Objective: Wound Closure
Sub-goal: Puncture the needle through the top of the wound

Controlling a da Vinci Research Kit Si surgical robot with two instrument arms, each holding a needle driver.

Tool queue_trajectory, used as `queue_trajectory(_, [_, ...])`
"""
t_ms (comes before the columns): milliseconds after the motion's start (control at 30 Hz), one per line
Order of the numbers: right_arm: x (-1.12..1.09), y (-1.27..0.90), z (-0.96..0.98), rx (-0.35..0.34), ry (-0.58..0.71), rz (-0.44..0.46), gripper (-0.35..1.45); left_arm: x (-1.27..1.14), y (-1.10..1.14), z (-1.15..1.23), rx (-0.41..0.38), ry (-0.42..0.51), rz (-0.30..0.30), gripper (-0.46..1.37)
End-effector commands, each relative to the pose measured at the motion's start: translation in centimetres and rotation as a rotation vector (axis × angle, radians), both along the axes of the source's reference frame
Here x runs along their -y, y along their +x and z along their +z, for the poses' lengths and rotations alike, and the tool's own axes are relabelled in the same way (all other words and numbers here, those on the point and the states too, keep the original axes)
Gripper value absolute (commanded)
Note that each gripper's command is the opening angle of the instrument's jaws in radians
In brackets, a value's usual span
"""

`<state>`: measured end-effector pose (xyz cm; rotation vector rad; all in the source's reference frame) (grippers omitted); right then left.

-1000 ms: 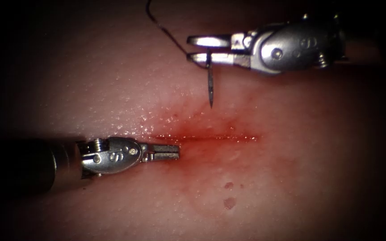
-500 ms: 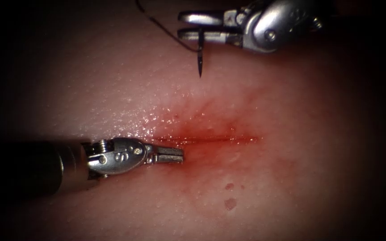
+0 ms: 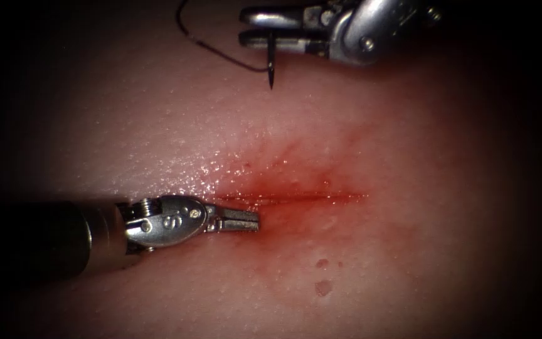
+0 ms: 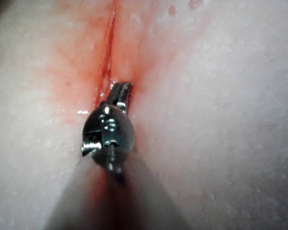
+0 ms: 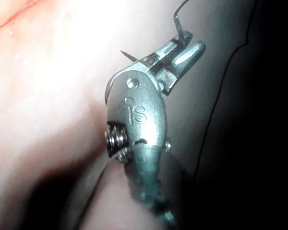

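Note:
The tissue (image 3: 158,125) bears a short level cut (image 3: 308,196) ringed by red fluid. My right tool (image 3: 244,27) hangs far above the cut, shut on the curved needle (image 3: 271,66) roughly mid-curve. The needle's tip points down and is free of the tissue. Dark thread (image 3: 221,58) trails off from the needle to the left. The right wrist view has the same tool (image 5: 187,43) with the needle tip (image 5: 127,55) poking out sideways and thread (image 5: 221,96) hanging behind. My left tool (image 3: 255,220) lies at the cut's left end, shut and holding nothing; its tips (image 4: 122,91) sit beside the cut (image 4: 109,43).
Two small red spots (image 3: 322,287) mark the tissue below the cut. Wet, shiny skin (image 3: 202,176) glistens just above the left tool.
My right tool has carried the needle up and to the left, farther from the cut, with the thread following. The left tool has crept slightly right along the cut's left end.

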<state>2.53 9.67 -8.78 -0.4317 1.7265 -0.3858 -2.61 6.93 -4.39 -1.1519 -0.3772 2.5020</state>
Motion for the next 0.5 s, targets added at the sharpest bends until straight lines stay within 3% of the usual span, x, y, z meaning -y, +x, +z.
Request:
queue_trajectory(33, [0.00,0.00,0.01,-0.002,0.001,0.006,-0.35,-0.01,0.00,-0.02,0.004,0.005,0.007,-0.22])
queue_trajectory(500, [0.02,0.01,0.05,0.000,-0.005,0.003,-0.35,-0.02,0.01,-0.05,0.007,0.008,0.010,-0.20])
